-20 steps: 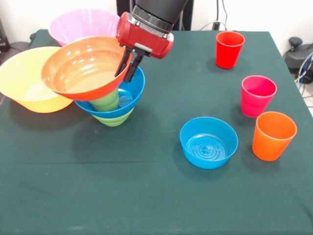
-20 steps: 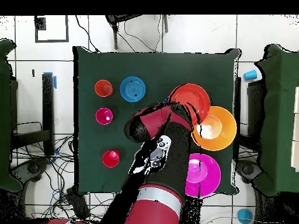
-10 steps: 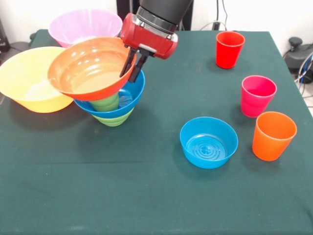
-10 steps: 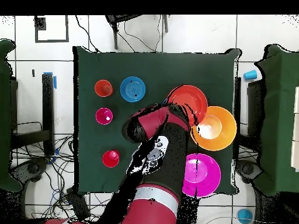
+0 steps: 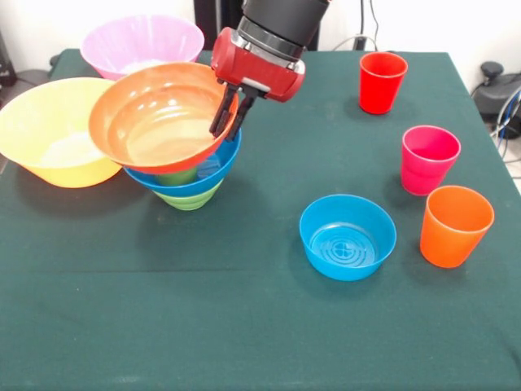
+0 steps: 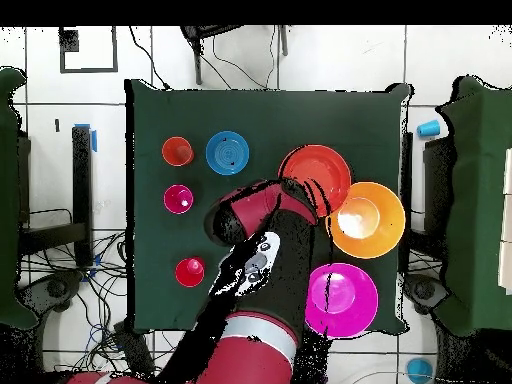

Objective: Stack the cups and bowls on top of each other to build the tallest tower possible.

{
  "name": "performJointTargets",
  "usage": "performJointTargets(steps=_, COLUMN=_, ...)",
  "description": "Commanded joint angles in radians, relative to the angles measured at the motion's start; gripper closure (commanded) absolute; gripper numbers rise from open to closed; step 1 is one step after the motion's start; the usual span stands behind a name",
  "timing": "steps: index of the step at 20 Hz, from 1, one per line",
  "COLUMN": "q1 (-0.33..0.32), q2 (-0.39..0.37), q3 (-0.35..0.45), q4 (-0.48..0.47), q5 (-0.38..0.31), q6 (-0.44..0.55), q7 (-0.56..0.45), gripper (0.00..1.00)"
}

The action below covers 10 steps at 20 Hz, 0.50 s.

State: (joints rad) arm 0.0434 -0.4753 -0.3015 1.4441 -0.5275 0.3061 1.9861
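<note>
Tool (image 5: 229,122) pinching orange-red bowl (image 5: 159,114) rim — above tower (image 5: 191,183)

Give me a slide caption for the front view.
Sawyer gripper holds the shallow orange-red plastic bowl by its rim, tilted over the wide blue plastic bowl.

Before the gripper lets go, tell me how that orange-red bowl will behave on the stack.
The orange-red bowl sits tilted, pinched at its rim by the gripper, so it may rock or slide once freed. It looks glossy, probably slippery, and far wider than the blue bowl beneath, so likely tippy.
</note>
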Motion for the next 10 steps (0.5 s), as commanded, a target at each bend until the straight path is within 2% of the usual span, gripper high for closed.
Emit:
performJointTargets(steps=1, q1=0.025, q2=0.082, q3=0.040, q4=-0.007, q5=0.037, q6=0.040, q7=0.136, gripper=1.00)
performJointTargets(steps=10, q1=0.056, q2=0.107, q3=-0.015, q4=-0.028, q5=0.056, q6=0.056, q7=0.152, gripper=1.00)
